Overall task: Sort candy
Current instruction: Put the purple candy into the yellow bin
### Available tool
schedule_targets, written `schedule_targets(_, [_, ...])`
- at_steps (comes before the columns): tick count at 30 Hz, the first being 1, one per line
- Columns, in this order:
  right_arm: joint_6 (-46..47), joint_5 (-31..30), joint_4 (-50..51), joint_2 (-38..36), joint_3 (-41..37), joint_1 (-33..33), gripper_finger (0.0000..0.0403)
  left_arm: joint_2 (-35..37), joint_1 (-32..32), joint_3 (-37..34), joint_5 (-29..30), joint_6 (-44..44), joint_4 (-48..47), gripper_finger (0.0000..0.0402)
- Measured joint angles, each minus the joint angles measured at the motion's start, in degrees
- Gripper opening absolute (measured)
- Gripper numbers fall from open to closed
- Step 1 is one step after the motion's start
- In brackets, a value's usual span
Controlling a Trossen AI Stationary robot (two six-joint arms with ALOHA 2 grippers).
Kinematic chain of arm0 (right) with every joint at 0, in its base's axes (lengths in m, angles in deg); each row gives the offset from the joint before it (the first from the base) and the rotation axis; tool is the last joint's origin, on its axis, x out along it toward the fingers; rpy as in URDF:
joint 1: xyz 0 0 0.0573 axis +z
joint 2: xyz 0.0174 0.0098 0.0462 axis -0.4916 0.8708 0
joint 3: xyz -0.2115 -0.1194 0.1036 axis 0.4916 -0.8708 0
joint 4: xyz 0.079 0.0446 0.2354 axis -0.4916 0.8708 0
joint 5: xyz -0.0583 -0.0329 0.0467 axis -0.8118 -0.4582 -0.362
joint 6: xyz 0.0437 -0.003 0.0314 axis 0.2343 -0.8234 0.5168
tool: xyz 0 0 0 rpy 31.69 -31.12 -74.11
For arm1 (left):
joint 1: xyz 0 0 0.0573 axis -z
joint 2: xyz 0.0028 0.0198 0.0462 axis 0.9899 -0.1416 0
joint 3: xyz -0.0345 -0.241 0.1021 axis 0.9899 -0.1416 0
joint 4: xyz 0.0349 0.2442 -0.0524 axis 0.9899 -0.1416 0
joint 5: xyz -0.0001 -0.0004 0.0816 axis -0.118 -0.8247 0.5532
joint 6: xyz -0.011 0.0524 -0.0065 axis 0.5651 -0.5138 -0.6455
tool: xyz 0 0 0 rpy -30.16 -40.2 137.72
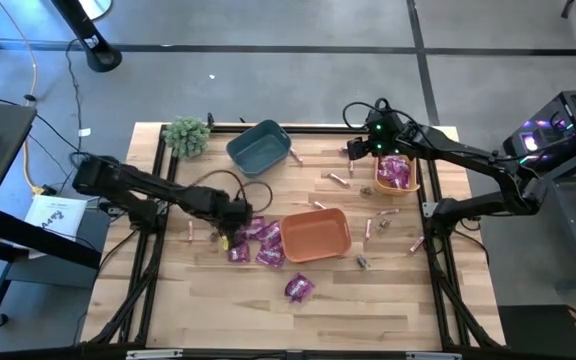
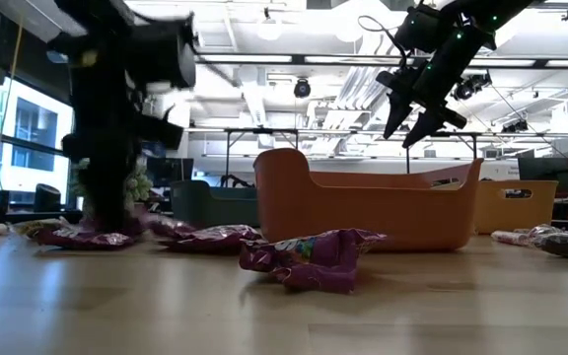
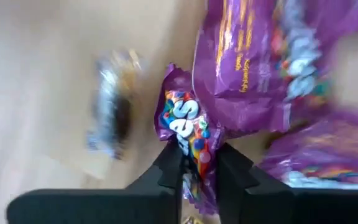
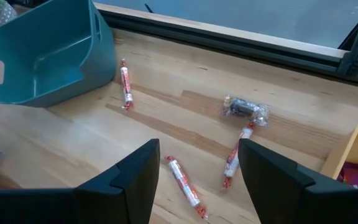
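Left gripper (image 3: 196,163) pinches a purple candy packet (image 3: 185,127) on the bench (image 1: 388,300); right gripper (image 4: 197,168) hovers open above pink stick candies (image 4: 183,178).

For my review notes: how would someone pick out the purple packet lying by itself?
Start at the orange bin in the middle of the table. Go toward the table's near edge: a single purple packet lies flat there. Unlike the purple cluster by the left gripper, nothing touches it.

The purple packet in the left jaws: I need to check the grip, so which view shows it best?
The left wrist view: the purple packet sits pinched between the jaws there. The high view shows the left gripper covering it, the low view only the arm, the right wrist view nothing.
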Motion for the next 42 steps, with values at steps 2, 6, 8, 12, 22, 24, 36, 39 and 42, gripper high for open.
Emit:
schedule_targets(2, [0.0,0.0,0.0,0.0,0.0,0.0,0.0212,4.11,-0.29,1.43,2.01,1.32,-0.94,0.0041])
schedule_targets(6, [0.0,0.0,0.0,0.0,0.0,0.0,0.0212,10.74,-0.3,3.44,4.88,1.83,-7.44,0.0033])
schedule_targets(8, [0.0,0.0,0.0,0.0,0.0,0.0,0.0212,13.62,-0.31,5.08,5.31,0.34,-5.98,0.003])
schedule_targets(12, [-0.02,0.77,-0.01,0.0,0.0,0.0,0.0212,14.97,-1.25,8.51,6.19,-3.61,2.83,0.0028])
schedule_targets(22, [-1.01,11.66,-12.77,-7.43,-0.09,1.75,0.0212,-1.56,-10.44,20.1,3.56,-17.25,35.92,0.0019])
schedule_targets(24, [-0.48,10.71,-13.49,-10.53,-0.07,2.05,0.0212,-7.16,-11.99,23.47,0.56,-18.01,39.41,0.0019])
schedule_targets(36, [2.49,4.15,-14.95,-23.57,-0.02,2.27,0.0212,-39.36,-15.19,53.26,-8.34,-29.3,50.99,0.002])
schedule_targets(39, [2.58,3.29,-15.18,-24.16,-0.02,2.25,0.0212,-45.98,-15.77,61.26,-8.38,-29.44,51.21,0.002])
schedule_targets(42, [3.13,3.44,-15.31,-24.17,-0.02,2.27,0.0212,-51.47,-16.15,67.57,-8.35,-26.82,51.17,0.0024])
